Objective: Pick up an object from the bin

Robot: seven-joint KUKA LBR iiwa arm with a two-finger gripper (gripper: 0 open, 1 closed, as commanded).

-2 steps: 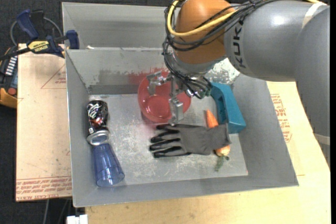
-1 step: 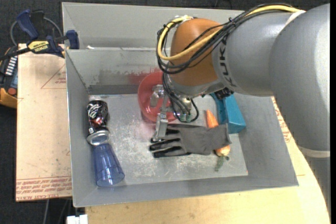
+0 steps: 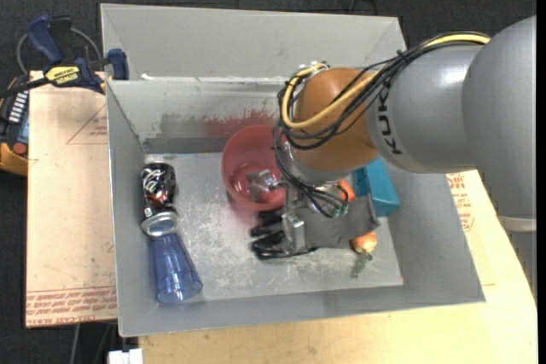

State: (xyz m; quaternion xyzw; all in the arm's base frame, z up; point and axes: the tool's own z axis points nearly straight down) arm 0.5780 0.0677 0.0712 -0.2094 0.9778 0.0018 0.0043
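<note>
1. Altogether, six loose things can be counted in the grey metal bin (image 3: 128,149), one of each kind.
2. One drinks can (image 3: 158,187), black, red and white, lies on its side at 9 o'clock. Its silver end points toward 6 o'clock.
3. One clear blue plastic cup (image 3: 173,268) lies on its side at 7 o'clock. Its narrow base is just beside the can's silver end and its mouth faces 6 o'clock.
4. One red bowl (image 3: 243,158) sits upright a little off the bin's centre toward 12 o'clock. The robot's wrist covers its 3 o'clock side.
5. One blue box (image 3: 378,187) lies at 3 o'clock, partly under the arm.
6. One small orange-red toy vegetable (image 3: 364,244) with a green stalk lies at 4 o'clock, just beside the grey flat piece.
7. One grey flat piece (image 3: 337,228) lies on the bin floor between the centre and 4 o'clock. Its 12 o'clock part is hidden by the wrist.
8. One arm (image 3: 461,106) reaches in from 3 o'clock, carrying an orange cover (image 3: 337,119) and yellow and black cables.
9. One end effector (image 3: 271,236) hangs low over the floor near the bin's centre. It is just at 6 o'clock of the red bowl and at the 9 o'clock edge of the grey flat piece, the two things nearest to it.
10. It reads as one dark mass, so I cannot tell whether it is wide or narrow, nor whether it grips anything.
</note>
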